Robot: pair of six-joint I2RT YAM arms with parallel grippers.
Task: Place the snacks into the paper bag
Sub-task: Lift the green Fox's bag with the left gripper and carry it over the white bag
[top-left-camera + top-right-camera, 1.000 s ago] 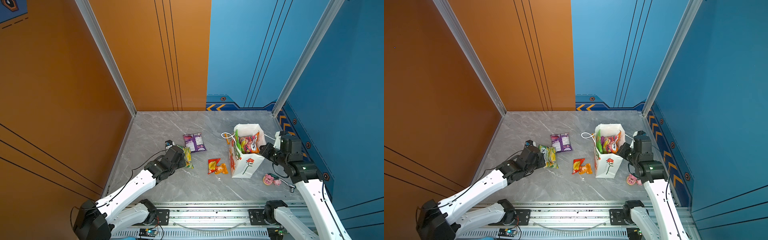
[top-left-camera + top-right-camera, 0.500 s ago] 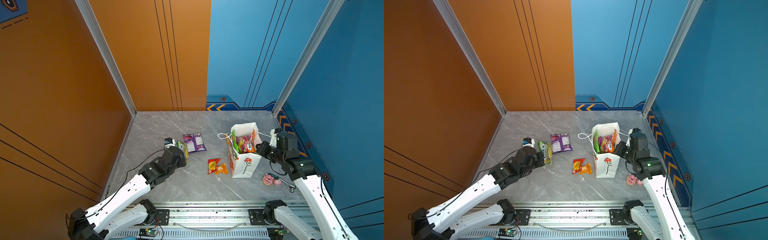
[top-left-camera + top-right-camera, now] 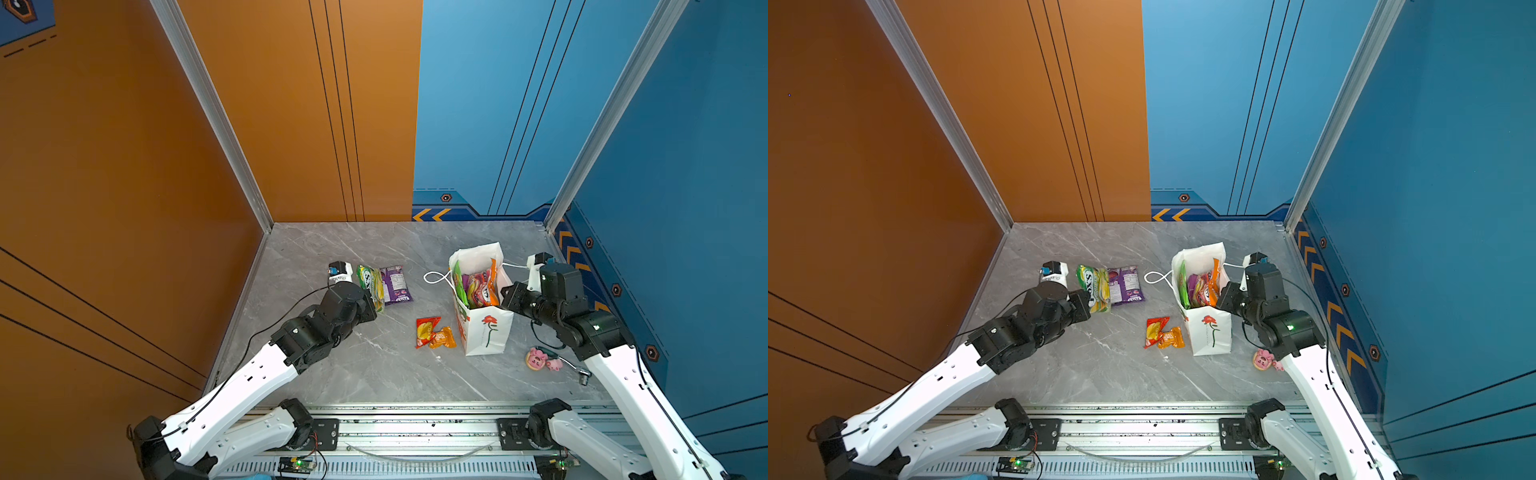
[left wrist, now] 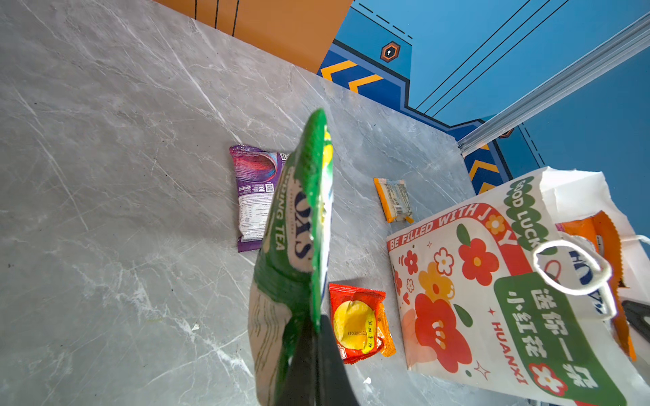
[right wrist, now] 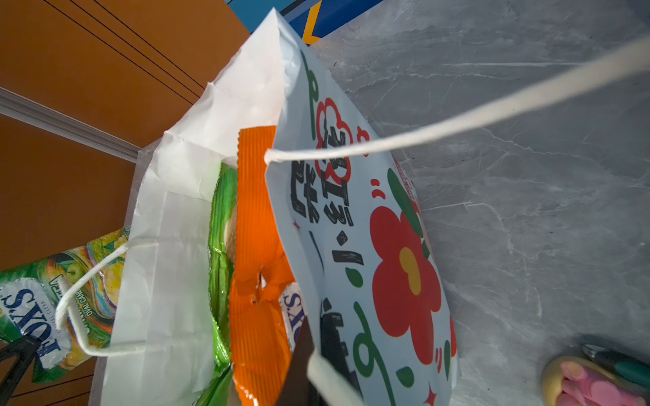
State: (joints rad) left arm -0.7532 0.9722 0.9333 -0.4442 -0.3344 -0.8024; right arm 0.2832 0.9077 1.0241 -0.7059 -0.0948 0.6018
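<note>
The white paper bag [image 3: 487, 335] [image 3: 1211, 337] [image 4: 492, 281] stands upright at the right, holding several snacks, among them a green bag [image 5: 220, 228] and an orange one [image 5: 256, 263]. My right gripper [image 3: 505, 294] [image 3: 1222, 296] [image 5: 313, 344] is shut on the bag's right rim. My left gripper [image 3: 369, 306] [image 3: 1085, 303] [image 4: 313, 327] is shut on the green FOX'S candy bag [image 3: 371, 284] [image 3: 1094, 286] [image 4: 299, 218], which it holds on edge above the floor. A purple packet [image 3: 397, 284] [image 4: 253, 197] lies just beyond it. A red packet [image 3: 426, 330] [image 4: 355, 321] and an orange packet [image 3: 444, 337] lie left of the bag.
Pink pig-faced toys [image 3: 540, 359] [image 5: 591, 386] and a small metal tool [image 3: 575, 368] lie on the floor by the right arm. Another small orange packet [image 4: 394, 200] shows in the left wrist view. Orange and blue walls close the marble floor [image 3: 353, 365] on three sides.
My left gripper has raised the green FOX'S bag off the floor and turned it on edge. The right gripper has drawn the paper bag's rim a little back and left.
</note>
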